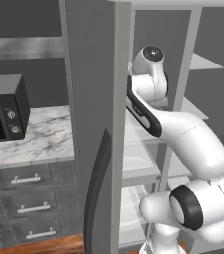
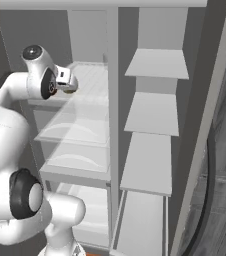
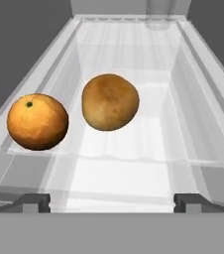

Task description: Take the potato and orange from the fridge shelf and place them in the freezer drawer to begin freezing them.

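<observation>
In the hand view the orange [image 3: 37, 121], round and bright with a green stem dot, lies on the translucent fridge shelf [image 3: 134, 149] at left. The duller tan potato [image 3: 109, 101] sits just right of it and a little farther back; the two are apart. My gripper [image 3: 112, 201] is open, its fingertips [image 3: 32, 201] wide apart at the shelf's near edge, short of both and holding nothing. In the right base view the gripper [image 2: 71, 84] reaches into the upper left shelf. A pale grey box, seemingly the freezer drawer [image 2: 85, 207], sits low in the right column.
The open fridge door [image 1: 96, 99] with its dark handle [image 1: 95, 193] stands left of the arm. A microwave [image 1: 5, 111] sits on the marble counter [image 1: 39, 136] above dark drawers. Shelves [image 2: 155, 65] fill the rest of the right column. A clear container [image 3: 159, 15] stands at the shelf's back.
</observation>
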